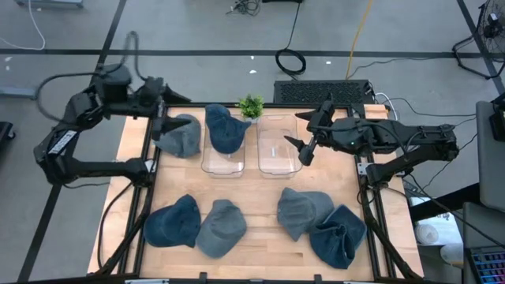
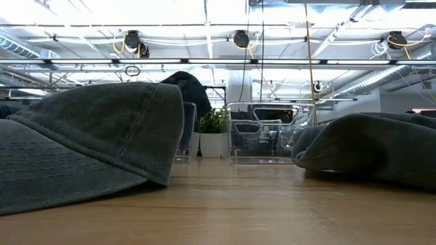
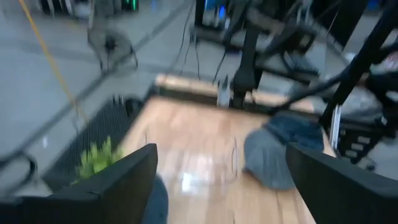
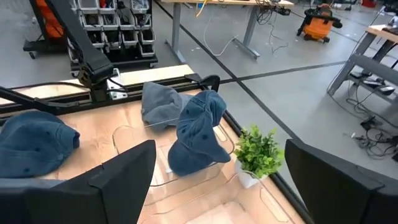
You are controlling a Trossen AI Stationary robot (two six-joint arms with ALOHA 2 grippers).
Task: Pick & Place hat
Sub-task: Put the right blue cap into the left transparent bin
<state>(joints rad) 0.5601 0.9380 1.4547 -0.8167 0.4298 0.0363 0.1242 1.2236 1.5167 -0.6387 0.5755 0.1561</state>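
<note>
Several denim hats lie on the wooden table. A dark blue hat (image 1: 225,128) (image 4: 199,134) sits in the far end of the left clear bin (image 1: 223,158), rising above its rim. A grey-blue hat (image 1: 180,136) (image 4: 160,102) rests on the table left of that bin. My left gripper (image 1: 175,113) (image 3: 217,180) hovers open high above the table by the grey-blue hat. My right gripper (image 1: 296,128) (image 4: 217,180) hangs open over the right clear bin (image 1: 278,148), which holds nothing. In the low view the dark blue hat (image 2: 187,88) shows behind a near hat (image 2: 88,136).
Four more hats lie along the near edge: two on the left (image 1: 173,222) (image 1: 221,227), two on the right (image 1: 302,209) (image 1: 339,235). A small potted plant (image 1: 251,105) (image 4: 258,149) stands at the far edge between the bins. Bare wood shows mid-table.
</note>
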